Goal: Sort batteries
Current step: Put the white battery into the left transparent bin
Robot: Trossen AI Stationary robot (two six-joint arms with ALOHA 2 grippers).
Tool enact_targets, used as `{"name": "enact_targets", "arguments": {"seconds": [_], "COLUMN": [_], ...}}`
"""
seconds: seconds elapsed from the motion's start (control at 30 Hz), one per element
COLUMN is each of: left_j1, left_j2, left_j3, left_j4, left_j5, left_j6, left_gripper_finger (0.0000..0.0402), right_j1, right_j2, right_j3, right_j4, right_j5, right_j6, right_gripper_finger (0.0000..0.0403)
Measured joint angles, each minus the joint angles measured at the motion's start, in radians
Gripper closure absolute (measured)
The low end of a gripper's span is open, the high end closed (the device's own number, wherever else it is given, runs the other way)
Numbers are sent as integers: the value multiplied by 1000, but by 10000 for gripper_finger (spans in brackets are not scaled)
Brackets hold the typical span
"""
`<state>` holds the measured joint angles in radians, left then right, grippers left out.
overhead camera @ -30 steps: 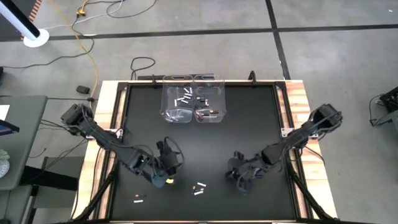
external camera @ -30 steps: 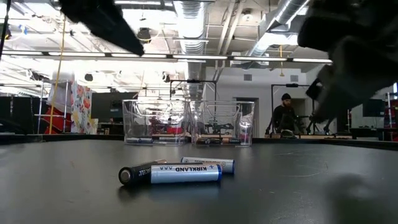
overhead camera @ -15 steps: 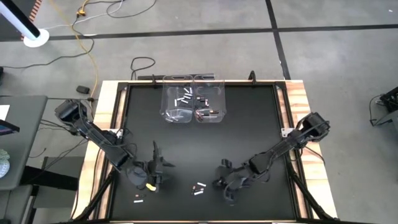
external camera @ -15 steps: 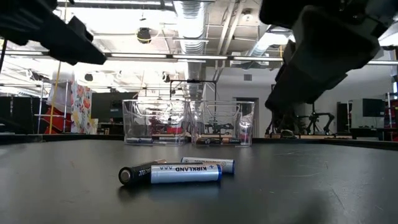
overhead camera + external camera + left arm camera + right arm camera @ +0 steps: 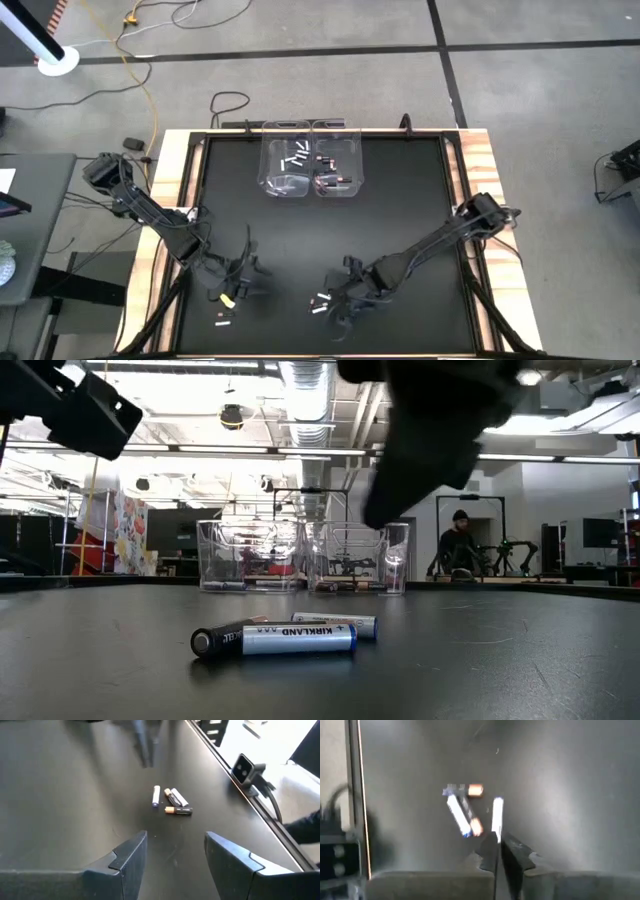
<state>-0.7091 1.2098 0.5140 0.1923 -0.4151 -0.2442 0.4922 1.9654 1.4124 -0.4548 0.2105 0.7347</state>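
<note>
Four batteries (image 5: 319, 303) lie close together on the black table near its front edge: a blue-and-white one (image 5: 298, 639), two dark ones (image 5: 215, 641) and a white one (image 5: 338, 623). Two more batteries lie to their left. My right gripper (image 5: 338, 305) hangs above and just right of the four, its fingers (image 5: 490, 854) shut with only a slit between them, touching nothing. My left gripper (image 5: 238, 285) stands open to the left of them, pointing their way, with nothing between its fingers (image 5: 131, 854).
Two clear bins (image 5: 288, 172) (image 5: 338, 172) stand side by side at the table's far edge, each with several batteries inside. A small camera (image 5: 246, 769) sits on the table's front rim. A person (image 5: 459, 548) stands in the room behind.
My right gripper has travelled toward the table's left, rising a little, and now hangs over the four batteries. My left gripper has drawn back toward the left and near edges and sunk a little. The batteries have not moved.
</note>
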Motion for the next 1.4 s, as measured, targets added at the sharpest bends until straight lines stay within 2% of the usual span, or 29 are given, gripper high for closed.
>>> {"name": "enact_targets", "arguments": {"seconds": [0.23,0.4,0.53,0.87,1.4], "left_j1": [-7,-7,-7,-7,-6], "left_j2": [0,0,0,0,0], "left_j3": [0,0,0,0,0], "left_j4": [0,0,0,0,0], "left_j5": [15,14,15,14,13], "left_j6": [59,76,77,93,96], "left_gripper_finger": [207,207,207,207,207], "right_j1": [-39,-32,-27,-30,-36], "right_j2": [2,23,40,134,134], "right_j3": [16,16,16,15,16], "right_j4": [7,30,78,152,111], "right_j5": [0,-2,-3,-6,-6], "right_j6": [24,-47,-75,-107,-108], "right_gripper_finger": [292,250,232,228,259]}}
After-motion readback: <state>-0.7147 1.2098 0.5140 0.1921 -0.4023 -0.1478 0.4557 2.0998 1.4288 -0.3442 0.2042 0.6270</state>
